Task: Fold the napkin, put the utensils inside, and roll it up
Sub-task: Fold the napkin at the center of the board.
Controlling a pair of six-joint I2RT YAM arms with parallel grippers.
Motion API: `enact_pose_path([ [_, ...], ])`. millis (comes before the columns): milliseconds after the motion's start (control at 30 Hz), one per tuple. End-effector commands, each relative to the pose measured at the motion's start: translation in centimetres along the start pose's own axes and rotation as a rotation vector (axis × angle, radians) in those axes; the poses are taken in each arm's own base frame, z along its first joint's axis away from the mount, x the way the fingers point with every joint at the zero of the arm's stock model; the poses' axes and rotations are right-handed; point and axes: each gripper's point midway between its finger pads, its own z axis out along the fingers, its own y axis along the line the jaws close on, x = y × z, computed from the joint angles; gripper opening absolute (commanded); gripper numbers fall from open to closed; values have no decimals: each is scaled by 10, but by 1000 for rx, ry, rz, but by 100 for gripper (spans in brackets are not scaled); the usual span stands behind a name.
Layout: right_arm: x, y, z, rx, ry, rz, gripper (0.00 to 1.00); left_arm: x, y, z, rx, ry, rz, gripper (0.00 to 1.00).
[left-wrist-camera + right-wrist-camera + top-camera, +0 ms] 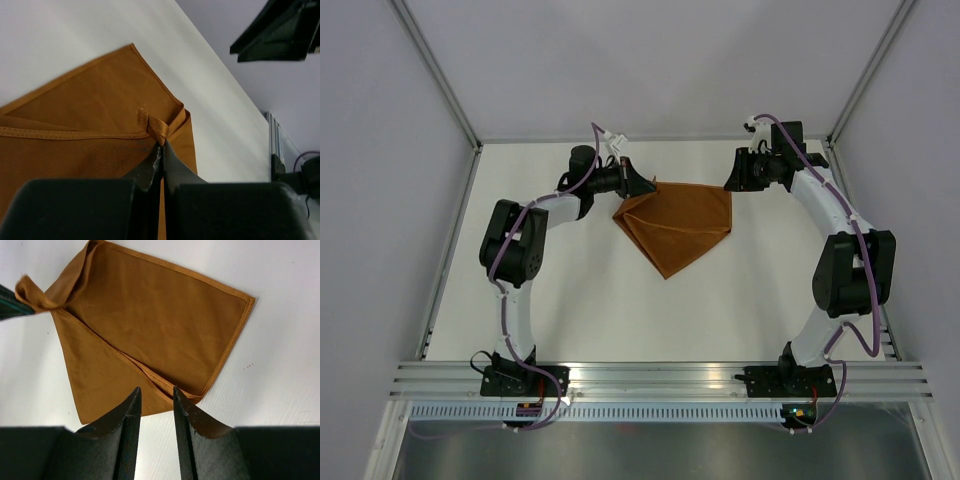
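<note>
Rust-orange cloth, the napkin (678, 225), lay on the white table (620, 320) towards its far side, about midway between the two arms. It was folded over on itself into a rough kite shape, with a straight edge along the top and a point aimed back at the arm bases. A stitched hem ran across the upper layer, and the fabric was soft and lightly creased.

At the napkin's upper left corner, the left gripper (642, 186) was pinched tight on the cloth. In its own wrist view the two fingers met with no gap, and a small bunched tab of orange poked out just past the tips. That corner was drawn up slightly from the rest of the cloth.

At the upper right corner was the right gripper (730, 185), with its fingers parted by a narrow gap. From its wrist view the napkin's nearest corner sat just beyond the fingertips (132, 402). I couldn't make out any cloth caught between them.
</note>
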Motion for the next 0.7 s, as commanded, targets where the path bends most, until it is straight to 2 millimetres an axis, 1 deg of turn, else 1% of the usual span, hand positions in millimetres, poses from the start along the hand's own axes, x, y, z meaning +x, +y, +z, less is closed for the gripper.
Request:
enact_pose_path([
  [0, -11, -1, -3, 24, -14, -7, 38, 10, -41, -2, 113, 78, 144, 2],
  [67, -11, -2, -3, 28, -16, -7, 38, 23, -46, -2, 120, 126, 132, 2],
  [100, -11, -2, -3, 31, -16, -6, 38, 30, -51, 1, 133, 145, 155, 2],
  [167, -12, -2, -4, 33, -19, -7, 38, 40, -55, 2, 131, 181, 162, 2],
  [200, -12, -2, -4, 33, -19, -9, 38, 52, -59, 2, 132, 216, 164, 2],
  [267, -11, -3, -3, 33, -18, -6, 38, 60, -62, 4, 128, 242, 170, 2],
  [300, -11, -3, -3, 33, -18, -6, 38, 69, -64, 4, 125, 266, 171, 2],
  [400, -11, -3, -3, 34, -18, -6, 38, 87, -67, 1, 114, 301, 170, 2],
  [433, -10, -3, -2, 34, -14, -8, 37, 89, -68, 0, 109, 304, 176, 2],
  [467, -11, -3, -2, 35, -16, -9, 38, 98, -68, -2, 104, 320, 175, 2],
  [533, -11, -3, -3, 34, -17, -11, 37, 104, -68, -4, 79, 334, 182, 2],
  [567, -11, -4, -2, 36, -15, -8, 37, 113, -70, -5, 78, 352, 192, 2],
  [600, -10, -3, -2, 35, -13, -9, 37, 118, -66, -6, 49, 362, 196, 2],
  [633, -10, -3, -2, 35, -13, -9, 37, 120, -69, -8, 40, 368, 204, 2],
  [667, -10, -3, -1, 37, -13, -10, 37, 129, -72, -8, 39, 386, 214, 2],
])
